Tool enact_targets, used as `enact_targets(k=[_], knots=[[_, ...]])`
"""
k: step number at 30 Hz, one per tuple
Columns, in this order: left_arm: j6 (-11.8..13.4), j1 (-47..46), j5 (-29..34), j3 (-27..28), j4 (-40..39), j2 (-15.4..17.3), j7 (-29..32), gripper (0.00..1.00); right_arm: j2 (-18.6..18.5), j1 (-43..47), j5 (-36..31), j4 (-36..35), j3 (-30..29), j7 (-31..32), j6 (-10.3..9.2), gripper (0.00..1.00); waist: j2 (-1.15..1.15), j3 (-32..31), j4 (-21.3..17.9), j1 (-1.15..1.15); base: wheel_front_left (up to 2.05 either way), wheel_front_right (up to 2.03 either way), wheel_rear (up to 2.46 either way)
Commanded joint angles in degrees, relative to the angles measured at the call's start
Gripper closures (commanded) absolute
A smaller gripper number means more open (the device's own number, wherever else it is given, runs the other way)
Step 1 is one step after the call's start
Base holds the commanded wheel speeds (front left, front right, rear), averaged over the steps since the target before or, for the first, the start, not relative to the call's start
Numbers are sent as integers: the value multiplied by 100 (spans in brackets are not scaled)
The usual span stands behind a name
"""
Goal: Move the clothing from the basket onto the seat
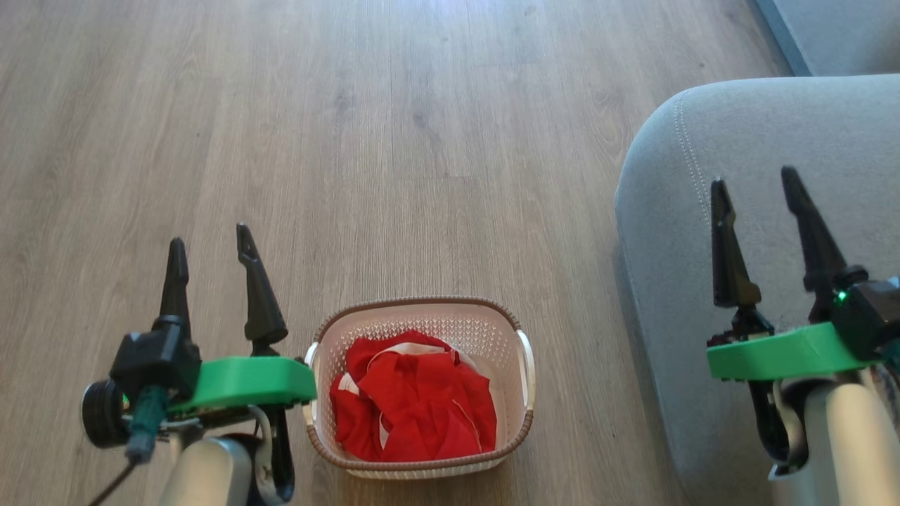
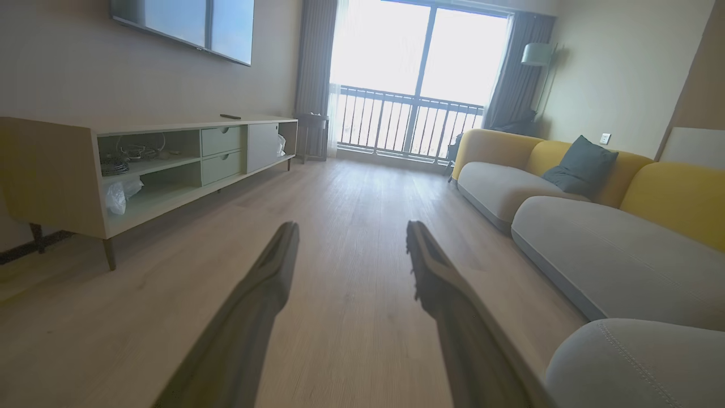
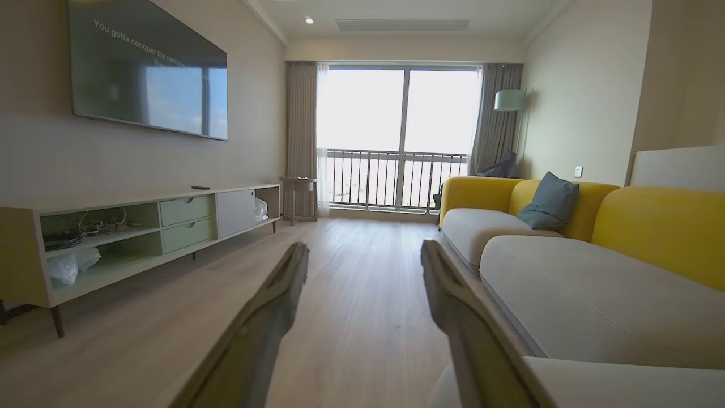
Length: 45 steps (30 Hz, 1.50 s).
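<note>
Over wood floor point(image 1: 422, 105), left end effector point(image 1: 209, 236) hovers level, splayed.

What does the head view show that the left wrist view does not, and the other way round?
Head view, not the left wrist view: the basket standing on the floor, the red clothing inside it, and the open right pincer, seen against the seat. Left wrist view, not the head view: a wall television, a long low cabinet, a bright balcony window, yellow backrests and a blue-grey cushion. Both: the wood floor, the grey seat, and the left pincer, open and holding nothing.
</note>
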Motion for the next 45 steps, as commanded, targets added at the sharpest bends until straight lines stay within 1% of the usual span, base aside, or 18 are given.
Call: enact_targets(k=[1,4,9,13,17,20,23,28,30,34,45], knots=[[89,-270,280,99,-303,-29,-80,0,5,-336,-232,-305,109,-108,0,0,0,7,1,0,0,0,0],[148,-226,412,-5,-250,-32,-131,0,13,-335,-386,-322,116,-159,0,0,0,14,-9,0,0,0,0],[-42,-174,412,-112,-46,-31,-216,0,37,-290,-604,-253,92,-244,0,0,0,26,-23,0,0,0,0],[-74,-165,583,-157,54,-28,-284,0,49,-278,-831,-190,12,-312,0,0,0,38,-39,0,0,0,0],[-227,-120,457,-186,330,-28,-293,0,59,-218,-715,61,-6,-320,0,0,0,23,-56,0,0,0,0],[-299,-69,457,-223,626,-28,-293,0,65,-141,-536,406,-57,-320,0,0,0,0,-70,0,0,0,0],[-349,-34,395,-265,843,-29,-293,0,68,-117,-434,597,-64,-320,0,0,0,-10,-76,0,0,0,0],[-527,18,237,-341,1340,-29,-293,0,70,-80,-385,972,6,-320,0,0,0,-20,-99,0,0,0,0],[-554,19,221,-332,1439,-29,-293,0,70,-74,-378,1141,56,-320,0,0,0,-21,-109,0,0,0,0],[-550,20,169,-291,1526,-29,-293,0,71,-108,-401,1262,101,-320,0,0,0,-14,-121,0,0,0,0],[-555,8,147,-282,1573,-29,-293,0,55,-131,-514,1277,192,-320,0,0,0,-4,-96,0,0,0,0]])
